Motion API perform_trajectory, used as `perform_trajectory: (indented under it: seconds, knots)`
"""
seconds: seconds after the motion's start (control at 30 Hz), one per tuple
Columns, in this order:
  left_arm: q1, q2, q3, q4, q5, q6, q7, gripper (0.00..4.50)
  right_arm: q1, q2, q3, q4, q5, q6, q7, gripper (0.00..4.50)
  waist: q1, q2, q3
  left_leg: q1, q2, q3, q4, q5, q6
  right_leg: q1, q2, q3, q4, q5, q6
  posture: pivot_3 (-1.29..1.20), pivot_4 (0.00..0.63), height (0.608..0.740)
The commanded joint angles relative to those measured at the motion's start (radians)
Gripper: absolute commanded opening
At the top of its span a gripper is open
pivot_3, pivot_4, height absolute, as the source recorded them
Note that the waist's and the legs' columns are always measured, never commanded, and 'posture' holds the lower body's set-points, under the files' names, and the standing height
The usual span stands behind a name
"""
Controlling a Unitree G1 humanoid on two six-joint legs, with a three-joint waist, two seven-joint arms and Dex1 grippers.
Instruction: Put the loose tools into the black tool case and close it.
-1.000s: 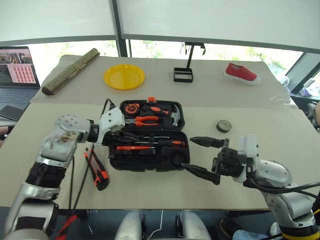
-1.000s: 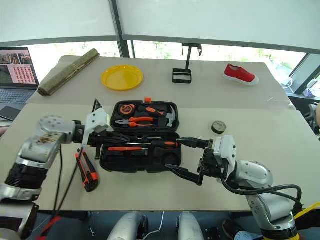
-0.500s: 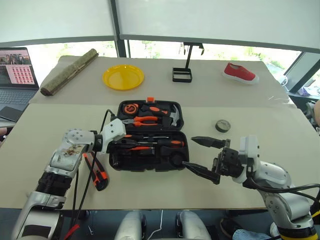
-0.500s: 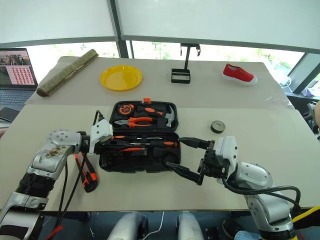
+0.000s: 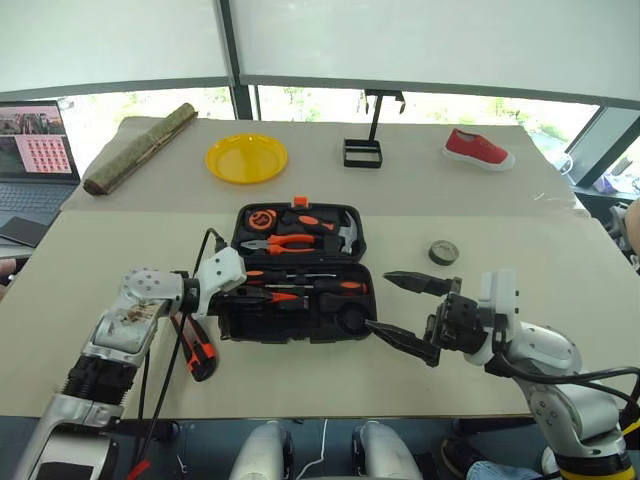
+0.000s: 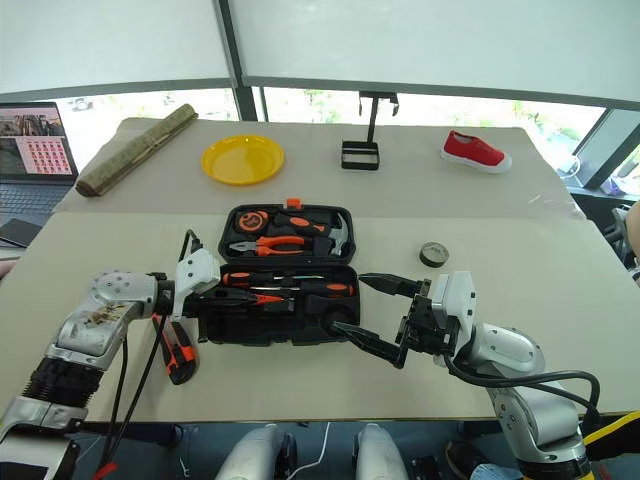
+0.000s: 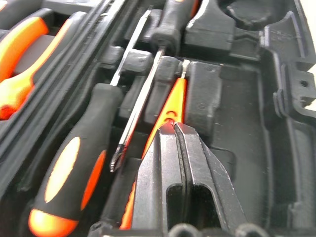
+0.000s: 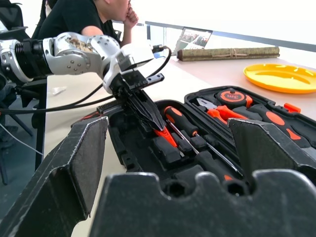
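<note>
Black tool case lies open mid-table, both halves flat, orange latch on the far edge. Two screwdrivers sit in the near half; pliers and hammer in the far half. My left gripper is down in the near half at its left end, fingers pressed together on the tester pen. Right gripper hangs off the case's right end, fingers spread wide, nothing in them. Utility knife lies on the table left of the case, tape roll to the right.

A beige table stands before bright windows (white blinds half-lowered).
</note>
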Motion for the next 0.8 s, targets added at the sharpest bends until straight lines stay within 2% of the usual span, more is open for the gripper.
perform_trajectory:
  seconds: [0.03,0.1,0.2,0.37,0.53,0.57,0.7,0.73,0.8]
  knots:
    - [0.034,-0.005,0.088,-0.028,-0.059,-0.03,0.029,0.06,-0.016,0.006,-0.025,-0.013,0.011,-0.036,0.01,4.5,-0.001,0.0,0.0,0.0,0.0,0.0,0.0,0.0,0.0,0.0,0.0,0.0,0.0,0.0,0.0,0.0,0.15,0.74]
    - [0.091,0.01,0.197,-0.077,-0.119,-0.047,0.048,0.06,-0.015,0.01,-0.035,-0.008,0.013,-0.065,0.028,4.5,-0.004,0.0,0.0,-0.001,0.0,0.0,0.0,0.0,0.0,-0.002,0.0,0.0,0.0,0.0,0.0,0.0,0.15,0.74]
    - [0.244,0.041,0.384,-0.172,-0.208,-0.036,0.07,0.79,0.004,0.012,-0.047,0.014,-0.006,-0.145,0.082,4.5,-0.015,-0.001,0.001,-0.003,0.001,0.0,-0.001,0.0,0.0,-0.004,0.0,0.0,0.0,0.0,-0.001,0.0,0.15,0.74]
    - [0.538,0.035,0.647,-0.267,-0.242,-0.052,0.13,2.49,0.059,0.026,-0.05,0.07,-0.056,-0.288,0.161,4.5,-0.02,0.0,0.001,-0.001,0.001,0.0,-0.002,-0.003,0.0,-0.002,-0.004,0.0,-0.002,0.0,-0.001,0.0,0.15,0.74]
    - [0.826,-0.044,0.875,-0.255,-0.246,-0.068,0.193,4.31,0.1,0.037,-0.074,0.1,-0.018,-0.354,0.219,4.5,-0.016,0.0,0.001,0.0,0.001,0.0,-0.002,-0.004,-0.001,-0.001,-0.007,-0.001,-0.003,-0.001,0.0,0.0,0.15,0.74]
    - [0.872,-0.06,0.903,-0.249,-0.241,-0.072,0.202,4.44,0.107,0.036,-0.075,0.099,-0.009,-0.359,0.231,4.5,-0.016,0.0,0.001,0.0,0.001,0.0,-0.002,-0.004,-0.001,-0.001,-0.01,-0.001,-0.003,-0.002,0.0,0.0,0.15,0.74]
    - [0.973,-0.099,0.943,-0.302,-0.27,-0.034,0.227,4.44,0.132,0.042,-0.06,0.089,0.009,-0.371,0.256,4.5,-0.003,-0.001,0.002,0.001,0.001,0.0,-0.002,-0.006,-0.002,-0.004,-0.015,-0.002,-0.004,-0.007,-0.006,0.0,0.15,0.74]
    - [0.987,-0.102,0.944,-0.332,-0.274,-0.002,0.25,4.44,0.135,0.043,-0.055,0.088,0.006,-0.376,0.258,4.5,0.004,-0.001,0.002,0.001,0.001,0.0,-0.002,-0.009,-0.008,-0.005,-0.016,-0.003,-0.004,-0.008,-0.006,0.0,0.15,0.74]
    - [1.002,-0.1,0.934,-0.41,-0.293,0.08,0.304,4.44,0.134,0.047,-0.047,0.087,0.002,-0.38,0.258,4.5,0.009,-0.002,0.002,0.001,0.0,0.0,-0.002,-0.009,-0.008,-0.005,-0.017,-0.003,-0.004,-0.008,-0.006,0.0,0.15,0.74]
